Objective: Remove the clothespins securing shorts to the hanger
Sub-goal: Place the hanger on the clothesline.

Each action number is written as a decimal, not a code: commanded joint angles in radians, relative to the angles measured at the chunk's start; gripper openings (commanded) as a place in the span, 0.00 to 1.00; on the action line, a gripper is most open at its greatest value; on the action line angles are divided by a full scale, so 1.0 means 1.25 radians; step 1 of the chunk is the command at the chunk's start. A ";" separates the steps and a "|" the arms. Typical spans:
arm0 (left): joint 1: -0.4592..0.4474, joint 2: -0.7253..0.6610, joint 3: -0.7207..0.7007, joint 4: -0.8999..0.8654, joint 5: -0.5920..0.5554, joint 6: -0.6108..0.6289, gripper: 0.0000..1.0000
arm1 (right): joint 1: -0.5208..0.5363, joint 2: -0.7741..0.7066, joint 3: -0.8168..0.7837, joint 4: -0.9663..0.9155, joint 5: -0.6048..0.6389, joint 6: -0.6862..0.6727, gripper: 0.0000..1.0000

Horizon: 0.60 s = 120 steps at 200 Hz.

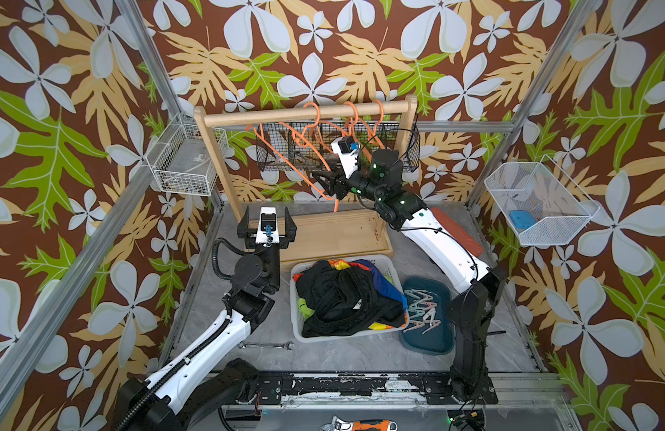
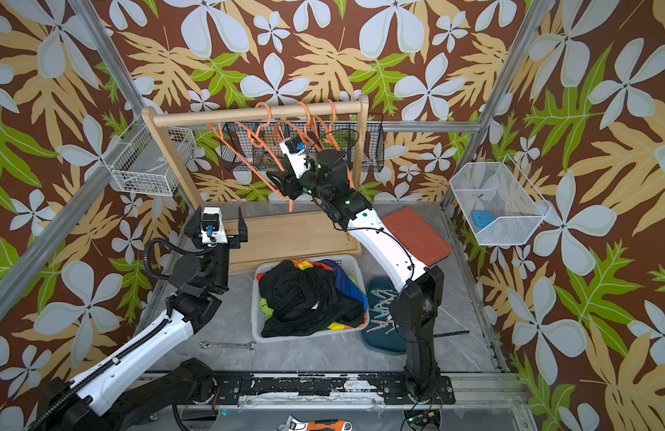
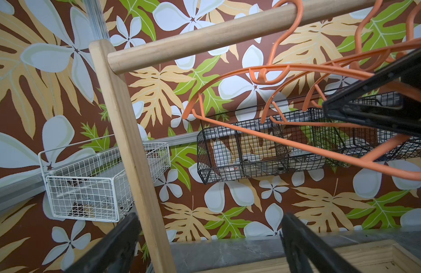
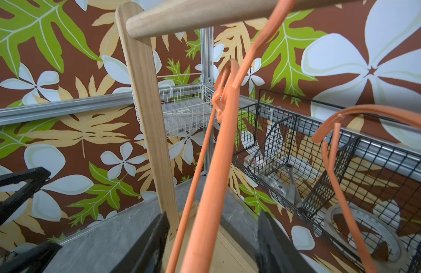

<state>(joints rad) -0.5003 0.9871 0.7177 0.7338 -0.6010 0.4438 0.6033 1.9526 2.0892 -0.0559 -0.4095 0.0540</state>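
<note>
Right claw (image 4: pixel 214 214) stands apart astride the tilted, bare orange hanger (image 4: pixel 219 165), probably to steady it. Left claw (image 1: pixel 267 214) gapes empty below. The clothespins (image 1: pixel 422 311) lie heaped in a teal tray (image 1: pixel 428 343) near the desk's front right, beside the basket (image 1: pixel 297 328) holding the shorts (image 1: pixel 342 298), so unpinning looks finished.
</note>
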 commanded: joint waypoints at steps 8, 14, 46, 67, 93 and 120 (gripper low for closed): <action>0.001 0.001 0.000 0.031 -0.002 0.000 0.95 | 0.001 -0.033 -0.044 0.053 0.018 0.013 0.43; 0.001 0.001 0.000 0.031 -0.003 0.001 0.95 | 0.001 -0.039 -0.052 0.053 0.019 0.011 0.46; 0.001 0.002 0.000 0.030 -0.004 0.003 1.00 | 0.001 -0.083 -0.114 0.081 0.028 0.005 0.68; 0.001 0.006 0.000 0.031 -0.005 0.004 1.00 | 0.001 -0.112 -0.146 0.088 0.036 -0.003 0.83; 0.001 0.009 0.000 0.029 -0.004 0.004 1.00 | 0.001 -0.143 -0.180 0.087 0.049 -0.016 1.00; 0.001 0.009 -0.001 0.031 -0.007 0.007 1.00 | 0.001 -0.192 -0.241 0.102 0.060 -0.020 1.00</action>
<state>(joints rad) -0.5003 0.9974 0.7177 0.7364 -0.6010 0.4477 0.6029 1.7554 1.8336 0.0227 -0.3588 0.0406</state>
